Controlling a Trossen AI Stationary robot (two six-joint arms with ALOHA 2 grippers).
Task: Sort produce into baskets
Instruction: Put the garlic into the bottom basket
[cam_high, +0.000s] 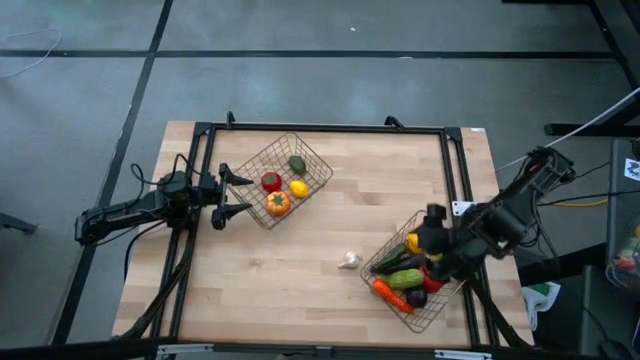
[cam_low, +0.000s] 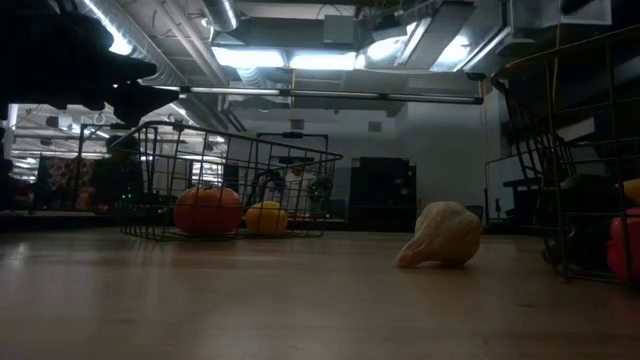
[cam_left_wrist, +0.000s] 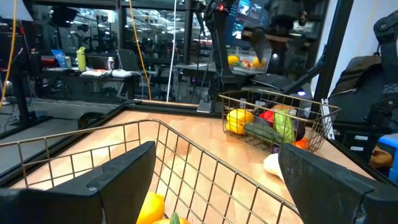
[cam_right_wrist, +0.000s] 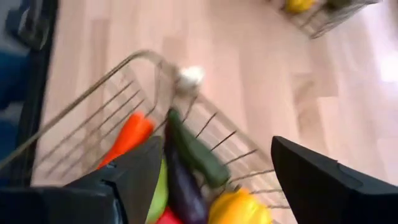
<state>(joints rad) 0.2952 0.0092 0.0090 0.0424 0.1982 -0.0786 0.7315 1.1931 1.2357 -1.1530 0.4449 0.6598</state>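
Garlic (cam_low: 441, 236) on table (cam_high: 320, 280), no legible writing

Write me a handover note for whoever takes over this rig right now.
Left claw: open, empty, at the left basket's edge.
Right claw: open, empty, above the right basket.
Left basket: tomato, lemon, avocado, orange pepper.
Right basket: carrot, cucumber, aubergine, yellow pepper, other pieces.
Left to do: the garlic lies on the table between the baskets, unsorted.
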